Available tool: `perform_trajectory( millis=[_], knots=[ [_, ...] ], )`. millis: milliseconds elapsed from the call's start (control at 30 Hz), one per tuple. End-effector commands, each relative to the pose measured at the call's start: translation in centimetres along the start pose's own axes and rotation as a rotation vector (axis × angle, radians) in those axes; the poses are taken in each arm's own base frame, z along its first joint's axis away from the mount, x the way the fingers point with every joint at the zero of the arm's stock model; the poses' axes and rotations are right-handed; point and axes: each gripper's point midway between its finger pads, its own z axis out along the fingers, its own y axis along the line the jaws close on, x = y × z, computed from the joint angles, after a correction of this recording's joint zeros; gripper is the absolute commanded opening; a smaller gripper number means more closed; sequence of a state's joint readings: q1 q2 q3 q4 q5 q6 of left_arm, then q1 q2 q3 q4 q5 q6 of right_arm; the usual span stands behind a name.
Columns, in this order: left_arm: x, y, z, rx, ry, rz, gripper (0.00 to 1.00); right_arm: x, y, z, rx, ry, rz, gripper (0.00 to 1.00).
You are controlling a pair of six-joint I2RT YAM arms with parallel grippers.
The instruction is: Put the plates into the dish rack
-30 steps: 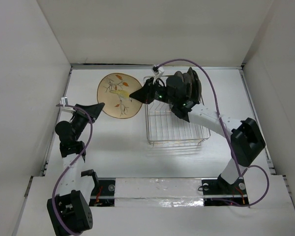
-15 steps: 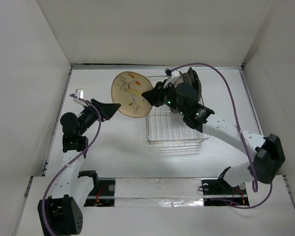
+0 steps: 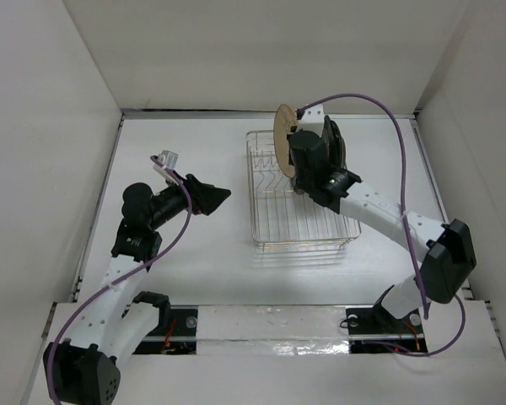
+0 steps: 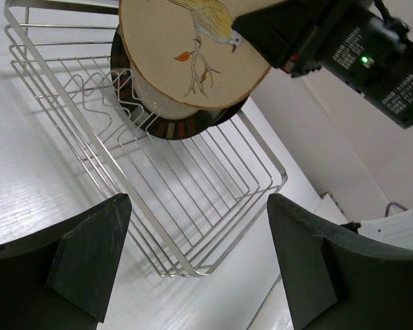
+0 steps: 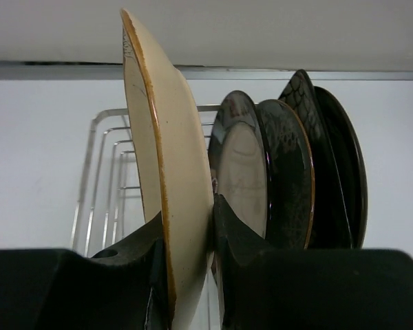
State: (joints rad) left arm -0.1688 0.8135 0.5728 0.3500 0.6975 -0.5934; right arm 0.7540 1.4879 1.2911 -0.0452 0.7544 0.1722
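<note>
Here, closest to the bases, the left gripper hangs with its jaws spread wide and nothing between them. The dish rack lies ahead of its fingertips, clear of them.

Farther out, the right gripper is clamped on the rim of the tan floral plate, one finger pressed to each face. The plate stands on edge above those fingers, over the rack's far end; its lower edge is still clear of the wires.

Just past the finger on the plate's back face stand the racked plates: a cream-centred plate nearest, a second dark-rimmed plate behind it, then two darker plates beyond.

The tan plate looks like stiff glazed ceramic, probably heavy for a pinch at the edge. Being smooth, it could swivel or slide between the pads. It is also brittle, so a knock against a prong or the cream-centred neighbour might chip it. The rim is the only sensible hold, and a slow, upright lowering suits it.
</note>
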Motion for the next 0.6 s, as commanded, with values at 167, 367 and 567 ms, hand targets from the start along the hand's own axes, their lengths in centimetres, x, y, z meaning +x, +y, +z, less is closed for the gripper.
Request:
perform_trajectory(
  millis=[167,367,567],
  knots=[
    [-2.0,-3.6,-0.7,0.006,-0.046,0.222,0.77,-6.3,-0.9,1.5,0.210,-0.133,0.012,0.00],
    [-2.2,-4.1,-1.0,-0.009,-0.054,0.263,0.77,-4.1,-0.6,3.0,0.241,-0.080,-0.019,0.00],
    [-2.6,-3.8,-1.1,-0.037,-0.067,0.273,0.77,-0.8,0.5,4.0,0.214,-0.019,-0.022,0.00]
  ],
)
